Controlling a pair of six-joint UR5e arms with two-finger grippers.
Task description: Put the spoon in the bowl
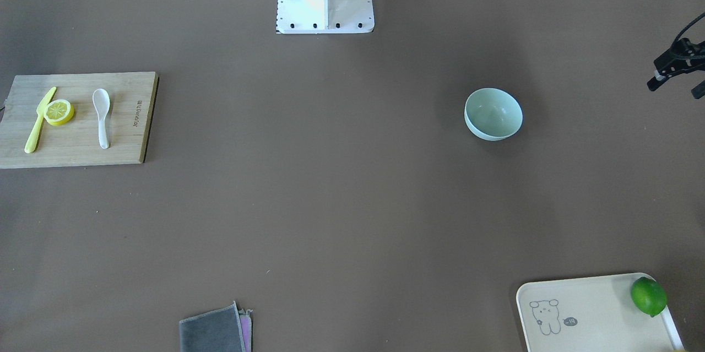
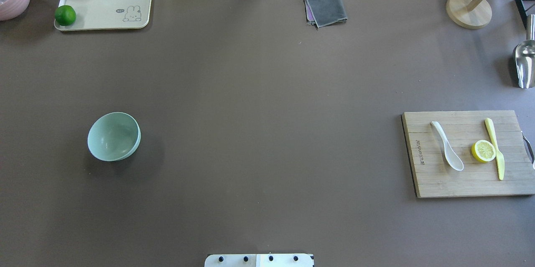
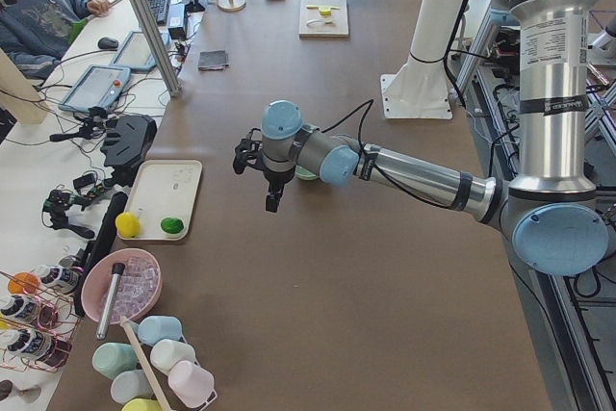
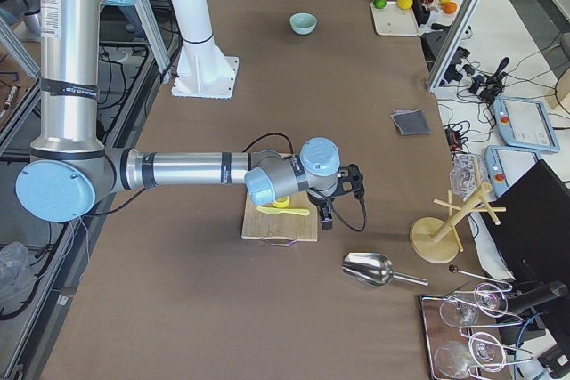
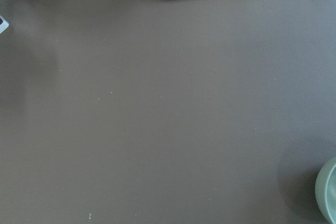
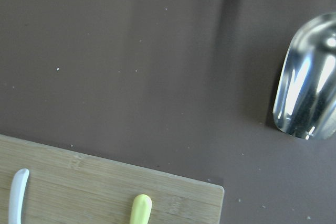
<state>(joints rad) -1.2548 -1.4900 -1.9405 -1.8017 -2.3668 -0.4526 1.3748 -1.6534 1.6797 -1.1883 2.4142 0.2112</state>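
Lying on the cutting board beside the lemon slice, the spoon awaits pickup. The bowl sits well apart from the board. The right end effector hovers at the board's edge, likely as the nearer arm. Both it and the left end effector are open.

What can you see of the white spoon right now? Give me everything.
The spoon is small, glossy white, ceramic-looking, with a short thick handle and deep oval scoop. It lies flat, hollow side up, on the wooden cutting board, scoop end toward the robot, handle angled away. It sits apart from the lemon slice beside it, touching only the board. Nothing grips it.
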